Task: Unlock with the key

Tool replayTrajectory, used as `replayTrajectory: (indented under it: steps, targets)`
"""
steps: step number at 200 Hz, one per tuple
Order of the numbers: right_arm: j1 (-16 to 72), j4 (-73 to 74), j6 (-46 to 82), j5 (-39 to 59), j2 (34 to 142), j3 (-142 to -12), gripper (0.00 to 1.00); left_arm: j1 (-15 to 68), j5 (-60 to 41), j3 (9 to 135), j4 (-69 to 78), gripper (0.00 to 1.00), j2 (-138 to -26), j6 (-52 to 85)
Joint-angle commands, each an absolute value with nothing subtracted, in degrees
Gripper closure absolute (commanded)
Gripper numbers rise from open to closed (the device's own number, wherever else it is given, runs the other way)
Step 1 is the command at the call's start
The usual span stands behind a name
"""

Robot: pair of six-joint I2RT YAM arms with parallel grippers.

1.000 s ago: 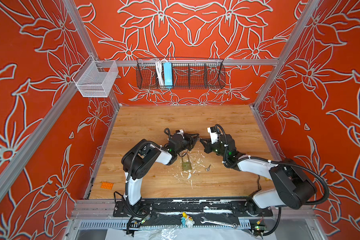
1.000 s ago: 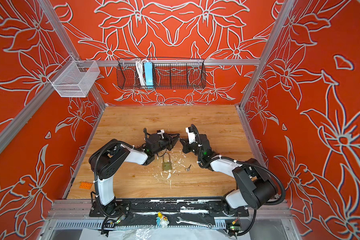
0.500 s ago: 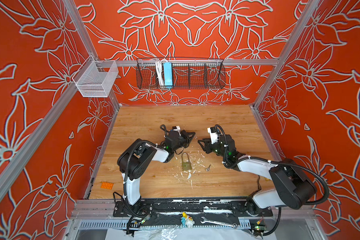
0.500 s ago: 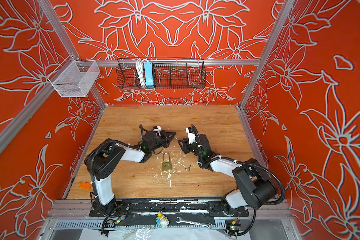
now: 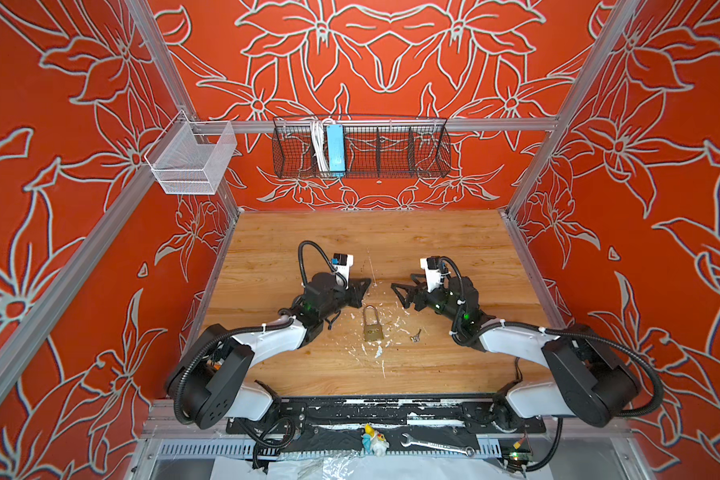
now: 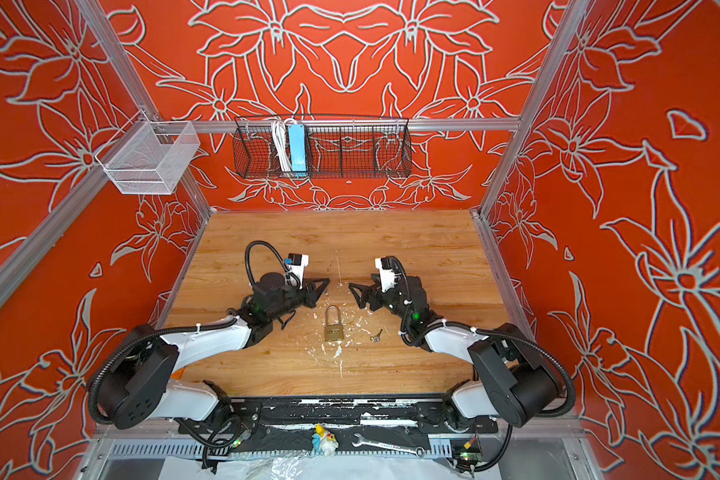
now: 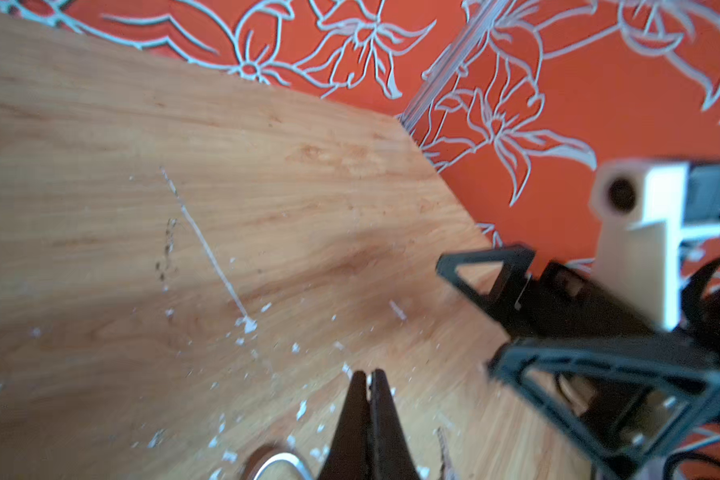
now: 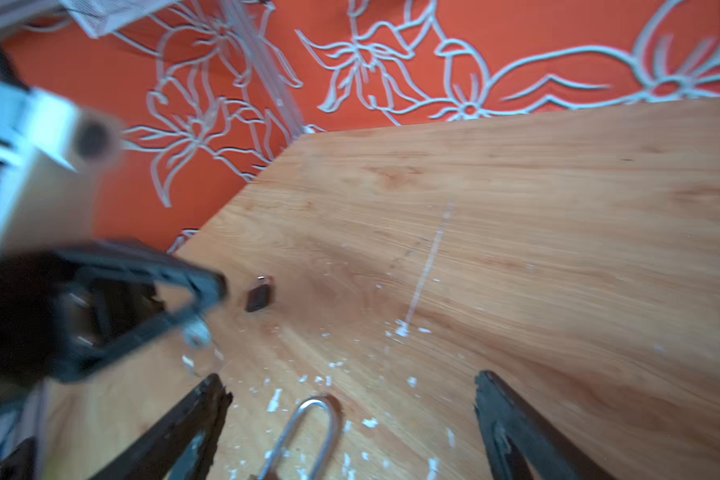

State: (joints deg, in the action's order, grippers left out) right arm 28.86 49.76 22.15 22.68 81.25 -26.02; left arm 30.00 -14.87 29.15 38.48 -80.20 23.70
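Observation:
A brass padlock point(image 5: 373, 328) point(image 6: 334, 330) lies flat on the wooden table point(image 5: 454, 237), its steel shackle pointing to the far side. A small silver key point(image 5: 415, 336) point(image 6: 376, 336) lies loose on the table just right of it. My left gripper point(image 5: 366, 284) point(image 6: 326, 284) is shut and empty, hovering beyond the shackle on its left. My right gripper point(image 5: 398, 296) point(image 6: 355, 296) stands open and empty, beyond the shackle on its right. The shackle point(image 8: 313, 424) shows between my right gripper's point(image 8: 350, 384) spread fingers, and beside my shut left gripper point(image 7: 368, 374).
White flecks point(image 5: 377, 353) litter the wood around the padlock. A black wire basket point(image 5: 362, 145) hangs on the back wall and a white mesh basket point(image 5: 190, 160) on the left wall. A spanner point(image 5: 437, 444) and a small figure point(image 5: 373, 438) lie on the front rail. Orange walls enclose three sides.
My right gripper went from shut to wide open, staying roughly in place. My left gripper closed fully, and its arm drew back leftward from the padlock. Padlock and key have not moved.

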Motion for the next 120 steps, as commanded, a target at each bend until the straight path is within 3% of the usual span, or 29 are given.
replayTrajectory:
  steps: [1, 46, 73, 120]
  targets:
    - [28.9, 60.4, 25.3, 34.3, 83.9, -26.2, 0.07, 30.3, -21.1, 26.8, 46.9, 1.0, -77.7, 16.1]
    - [28.9, 67.1, 29.3, 40.9, 88.9, -27.5, 0.15, 31.2, -23.2, 22.4, 56.2, 1.0, -75.0, 16.9]
    - [29.1, 69.2, 31.1, 43.6, 92.2, -28.8, 0.26, 31.0, -20.7, 21.0, 58.5, 1.0, -75.5, 16.9]
    - [30.1, 72.8, 34.1, 47.2, 96.1, -30.8, 0.37, 30.9, -24.0, 20.2, 60.7, 1.0, -75.9, 19.6]
